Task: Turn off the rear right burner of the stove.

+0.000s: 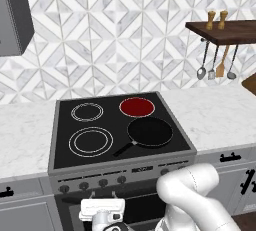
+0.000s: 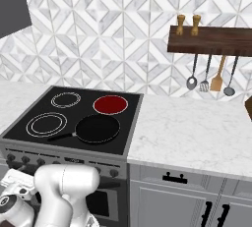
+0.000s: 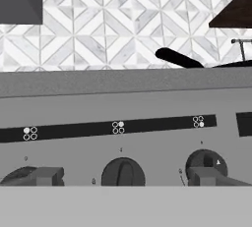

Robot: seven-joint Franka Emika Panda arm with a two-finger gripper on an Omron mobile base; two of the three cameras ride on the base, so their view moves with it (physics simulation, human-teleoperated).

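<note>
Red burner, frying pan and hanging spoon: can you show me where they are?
rear right burner [image 1: 137, 106], left base view, middle of the red disc.
frying pan [image 1: 150, 131], left base view, middle of the black pan bottom.
hanging spoon [image 2: 191, 83], right base view, on the bowl.

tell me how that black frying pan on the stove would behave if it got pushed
The frying pan looks rigid and sits flat on the smooth glass stove, so it would probably slide rather than tip. Its long handle sticks out toward the front left, so a push there would likely swivel it. It appears fairly heavy for its size, though that can't be confirmed.
</note>
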